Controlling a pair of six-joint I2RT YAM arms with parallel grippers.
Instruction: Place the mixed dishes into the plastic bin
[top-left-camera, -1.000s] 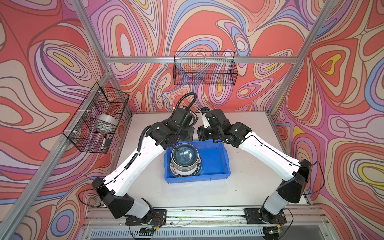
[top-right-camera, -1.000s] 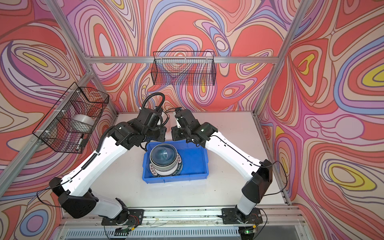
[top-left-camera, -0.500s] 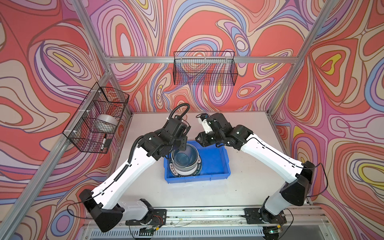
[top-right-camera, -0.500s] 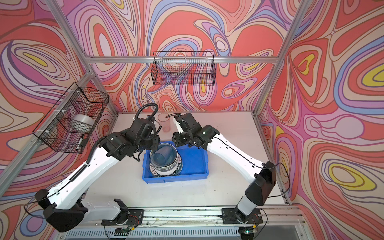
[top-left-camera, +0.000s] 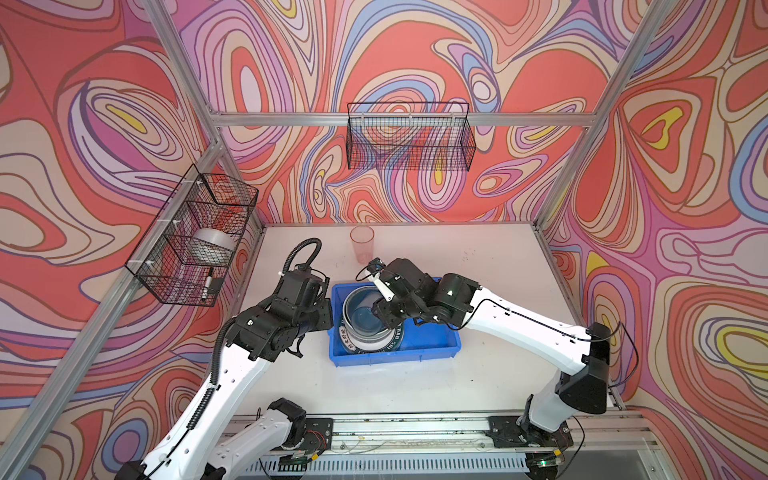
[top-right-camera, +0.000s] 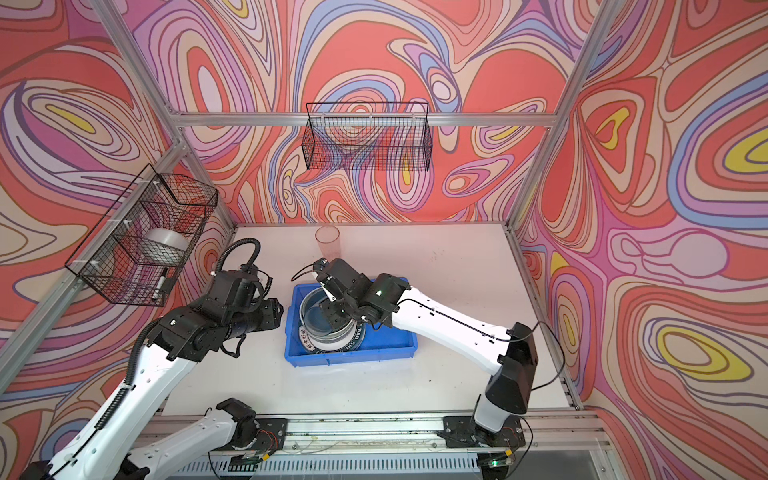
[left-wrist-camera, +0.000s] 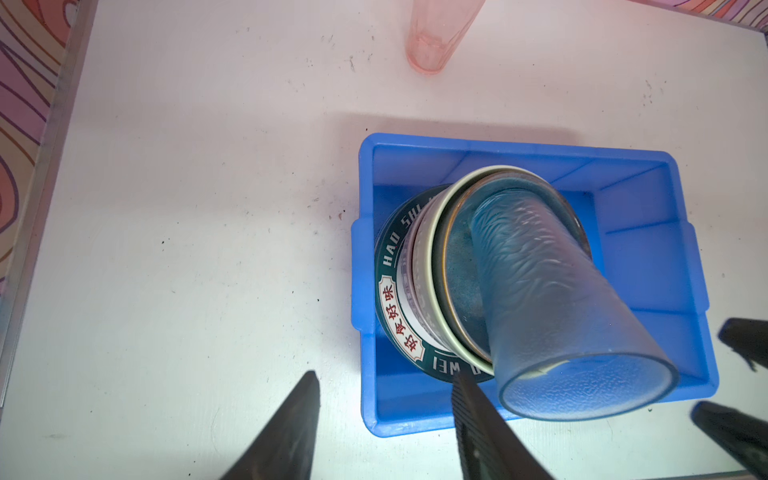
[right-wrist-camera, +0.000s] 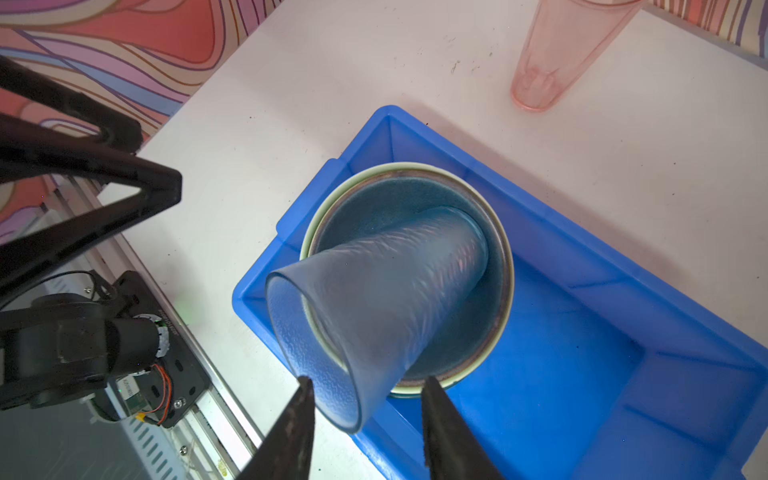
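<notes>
Right claw, jaws apart, straddles the tilted blue tumbler; top views hide those jaws.

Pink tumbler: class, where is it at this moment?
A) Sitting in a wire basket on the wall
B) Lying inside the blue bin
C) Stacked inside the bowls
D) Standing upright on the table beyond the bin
D: the pink tumbler stands upright on the white table, behind the blue bin and clear of its rim.
</notes>
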